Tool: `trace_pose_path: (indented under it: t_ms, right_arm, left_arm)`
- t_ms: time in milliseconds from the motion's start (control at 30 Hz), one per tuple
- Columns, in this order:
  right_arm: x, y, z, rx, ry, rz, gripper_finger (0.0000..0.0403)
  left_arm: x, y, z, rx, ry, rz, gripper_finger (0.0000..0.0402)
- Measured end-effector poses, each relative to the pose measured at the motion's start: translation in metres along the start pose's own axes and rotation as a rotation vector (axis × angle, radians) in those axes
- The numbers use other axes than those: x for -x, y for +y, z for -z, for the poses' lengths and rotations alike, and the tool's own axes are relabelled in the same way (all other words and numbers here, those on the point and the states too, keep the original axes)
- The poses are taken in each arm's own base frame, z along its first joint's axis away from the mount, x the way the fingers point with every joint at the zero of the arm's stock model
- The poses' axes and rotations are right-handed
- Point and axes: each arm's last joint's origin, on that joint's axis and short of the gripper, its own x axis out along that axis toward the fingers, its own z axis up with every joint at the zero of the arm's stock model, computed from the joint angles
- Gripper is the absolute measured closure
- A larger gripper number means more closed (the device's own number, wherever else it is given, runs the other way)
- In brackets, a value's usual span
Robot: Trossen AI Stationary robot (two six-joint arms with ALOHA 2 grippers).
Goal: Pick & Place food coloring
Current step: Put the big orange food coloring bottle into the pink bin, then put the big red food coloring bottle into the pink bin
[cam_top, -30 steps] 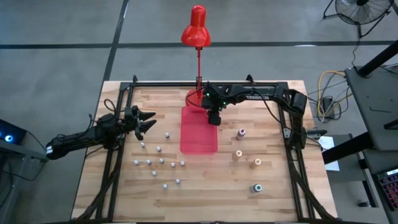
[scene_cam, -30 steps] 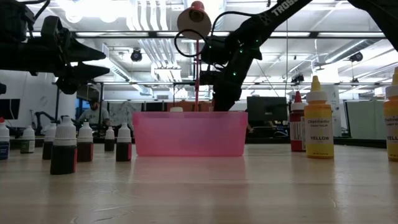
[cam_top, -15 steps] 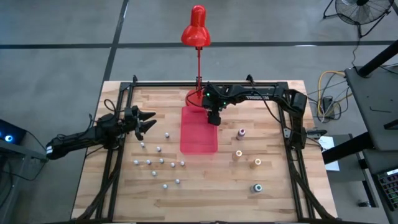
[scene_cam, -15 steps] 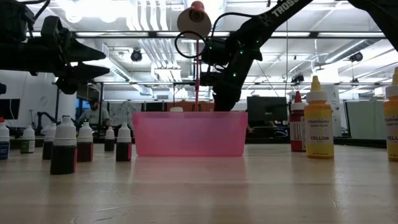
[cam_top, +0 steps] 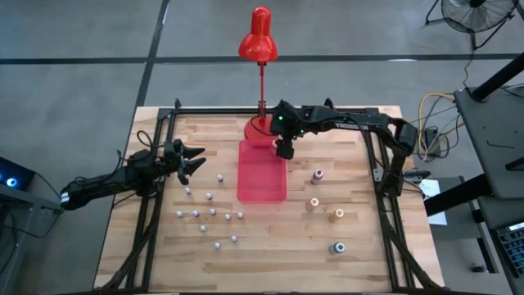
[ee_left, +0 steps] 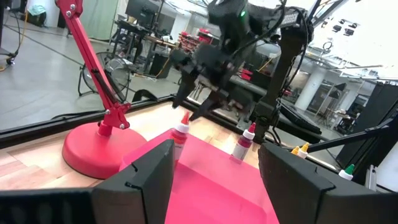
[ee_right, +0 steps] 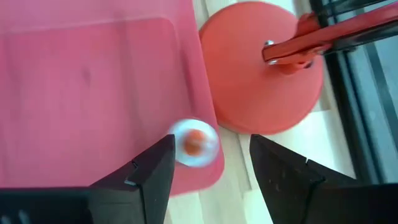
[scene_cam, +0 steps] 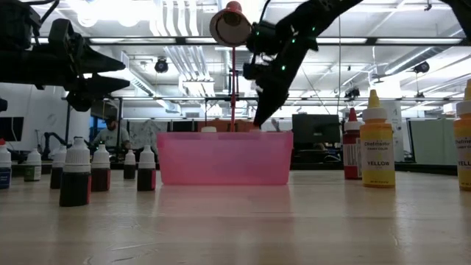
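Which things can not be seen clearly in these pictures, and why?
- Small bottles on the table's left: too small in the high view to tell cap colours.
- Bottle in the pink tray: hidden by the tray wall in the low view.
- Yellow bottle: cut off by the low view's right edge.
- Right gripper: blurred in the left wrist view.

The red tray lies mostly bare, apparently one bottle at its lamp-base corner.

Pink tray hides the bottle inside; lamp head cut off
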Motion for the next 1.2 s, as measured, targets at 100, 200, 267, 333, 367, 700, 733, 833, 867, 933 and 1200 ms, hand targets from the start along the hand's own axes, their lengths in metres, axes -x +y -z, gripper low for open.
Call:
trace_pose_path:
  t_ms: [100,200,267,333,367,700,733,833,867,933,1200]
  right_arm:
    - [0.016,0.0,-0.002,-0.012,-0.007,0.005,0.0202]
    - [0.03,0.001,-0.003,-0.043,0.0,0.003,0.0202]
    - [0.041,0.002,-0.003,-0.07,0.0,0.004,0.0202]
    - [0.052,0.005,-0.004,-0.089,-0.006,0.014,0.0202]
    - [0.058,0.005,-0.004,-0.098,-0.01,0.018,0.0202]
    - [0.1,0.013,0.001,-0.216,-0.056,0.034,0.0157]
    - [0.105,0.014,0.002,-0.218,-0.054,0.031,0.0144]
    - [0.12,0.021,0.01,-0.214,-0.024,0.019,0.0103]
    - [0.124,0.024,0.013,-0.21,-0.011,0.015,0.009]
    - [0.133,0.03,0.02,-0.193,0.018,0.005,0.0067]
    - [0.167,0.049,0.052,-0.106,0.047,-0.032,0.0033]
  left_arm:
    - [0.0,0.0,0.0,0.0,0.0,0.0,0.0197]
    - [0.0,0.0,0.0,0.0,0.0,-0.001,0.0197]
    - [0.0,0.0,0.0,0.0,0.0,-0.001,0.0197]
    - [0.0,0.0,0.0,0.0,0.0,0.0,0.0197]
    - [0.0,0.0,0.0,0.0,0.0,0.0,0.0197]
    - [0.0,0.0,0.0,0.0,0.0,-0.001,0.0197]
    - [0.0,0.0,0.0,0.0,0.0,-0.001,0.0197]
    - [0.0,0.0,0.0,0.0,0.0,0.0,0.0197]
    - [0.0,0.0,0.0,0.0,0.0,0.0,0.0197]
    - [0.0,0.0,0.0,0.0,0.0,0.0,0.0197]
    - [0.0,0.0,0.0,0.0,0.0,-0.001,0.0197]
